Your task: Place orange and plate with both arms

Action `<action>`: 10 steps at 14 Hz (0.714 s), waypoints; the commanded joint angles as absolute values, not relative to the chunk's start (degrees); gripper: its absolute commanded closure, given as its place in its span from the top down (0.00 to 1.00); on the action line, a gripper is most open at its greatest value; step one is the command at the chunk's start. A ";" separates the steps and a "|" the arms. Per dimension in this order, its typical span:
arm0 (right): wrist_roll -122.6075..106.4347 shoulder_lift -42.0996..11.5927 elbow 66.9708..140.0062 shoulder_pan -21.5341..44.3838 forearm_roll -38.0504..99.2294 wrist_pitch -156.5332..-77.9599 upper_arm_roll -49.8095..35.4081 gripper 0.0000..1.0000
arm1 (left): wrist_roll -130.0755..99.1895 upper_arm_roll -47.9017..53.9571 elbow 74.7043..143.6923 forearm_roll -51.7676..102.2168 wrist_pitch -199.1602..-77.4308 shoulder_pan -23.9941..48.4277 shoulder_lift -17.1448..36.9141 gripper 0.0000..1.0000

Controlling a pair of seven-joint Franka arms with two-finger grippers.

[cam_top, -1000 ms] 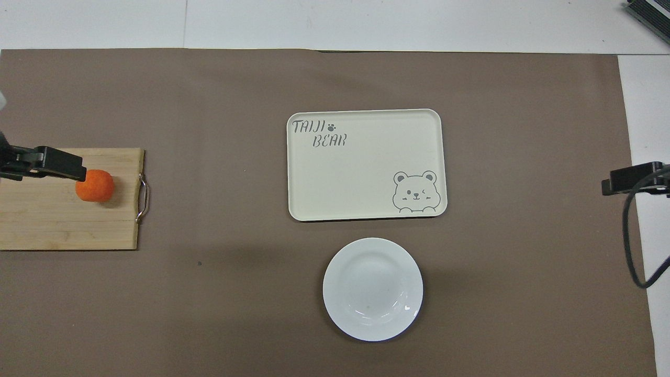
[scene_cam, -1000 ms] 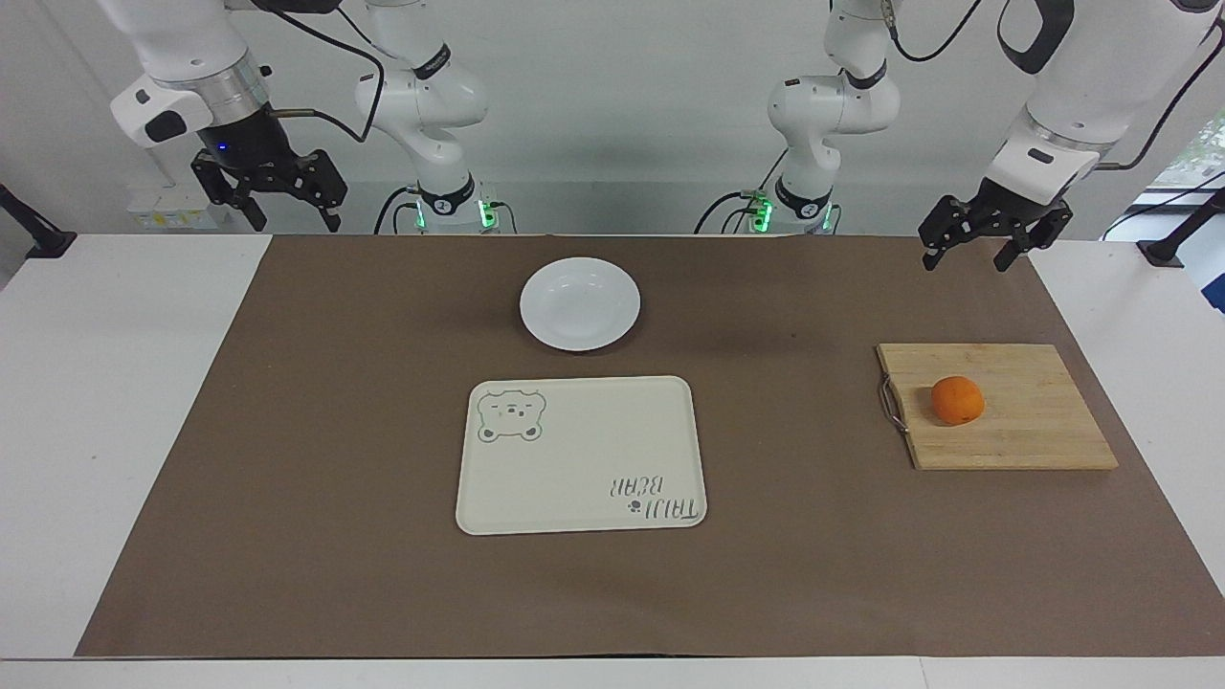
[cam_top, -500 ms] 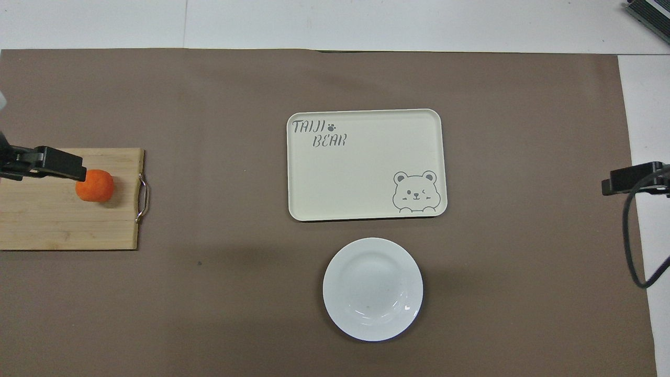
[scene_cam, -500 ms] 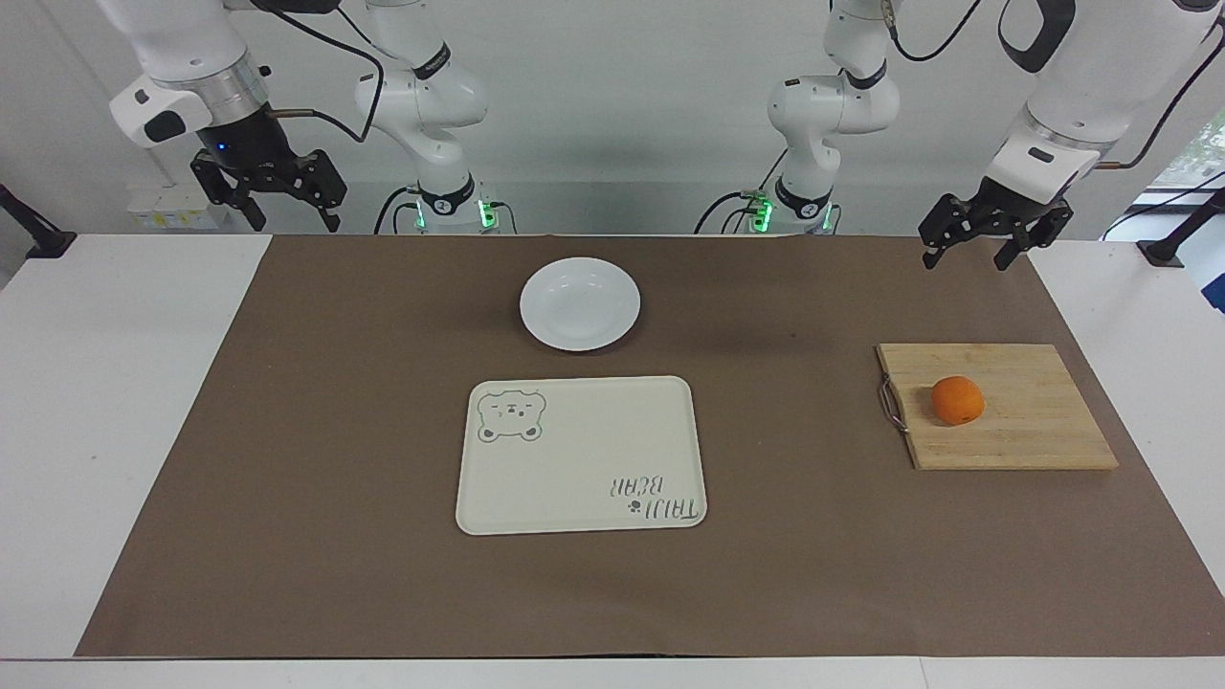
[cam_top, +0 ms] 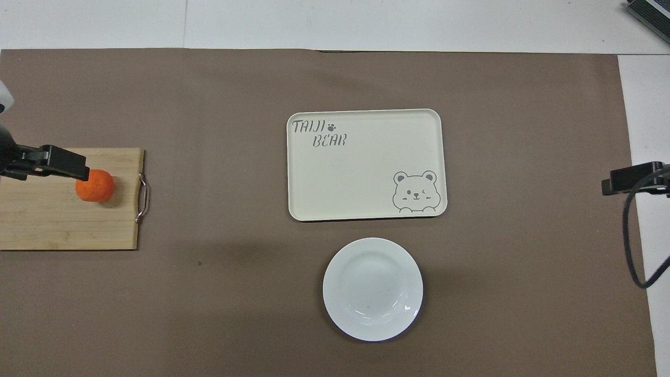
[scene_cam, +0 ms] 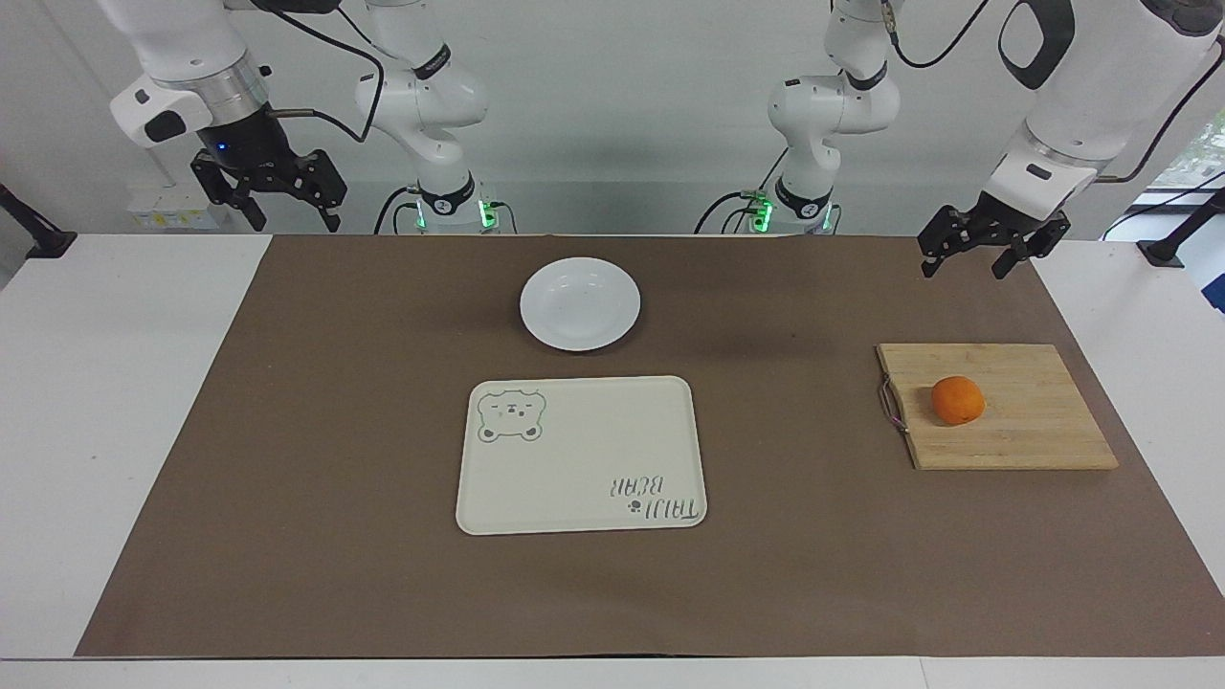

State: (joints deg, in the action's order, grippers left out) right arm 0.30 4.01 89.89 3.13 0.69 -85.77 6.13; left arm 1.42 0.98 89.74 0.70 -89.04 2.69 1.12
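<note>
Left claw (scene_cam: 982, 256): jaws spread wide, holding nothing, touching nothing; it hangs in the air high over the cutting board at the left arm's end of the counter.
Left arm (scene_cam: 1072, 105): comes down slantwise from its base, wrist bent so the claw points down toward the mat.
Right claw (scene_cam: 279, 203): jaws also spread wide and empty; it hangs high over the white counter's edge at the right arm's end, well apart from every object.
Right arm (scene_cam: 187, 57): upper links raised, claw pointing down; a small blue light shows on the wrist.
Orange (scene_cam: 957, 400): sits on the cutting board, near the board's handle end, untouched by either claw.
Cutting board (scene_cam: 1029, 421): pale wood with a metal loop handle, flat on the mat at the left arm's end.
Plate (scene_cam: 579, 303): white, empty, flat on the mat near the middle, nearer to the robots than the tray and just apart from it.
Tray (scene_cam: 584, 459): cream rectangle, empty, farther from the robots than the plate.
Writing on tray: "TAIJI BEAR" with a small paw print in one corner; a winking bear face is drawn in the diagonally facing corner.
Mat (scene_cam: 335, 431): brown sheet covering most of the counter (scene_cam: 115, 402).
</note>
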 commanded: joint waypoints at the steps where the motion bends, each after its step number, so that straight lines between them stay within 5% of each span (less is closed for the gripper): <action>1: -0.18 4.92 90.70 3.08 0.26 -86.04 6.15 1.00 | 4.99 1.05 89.30 0.26 -90.08 0.98 2.19 1.00; 10: -0.26 4.92 90.79 3.08 0.26 -86.04 6.15 1.00 | 14.15 1.05 98.08 0.26 -102.47 -3.78 4.13 1.00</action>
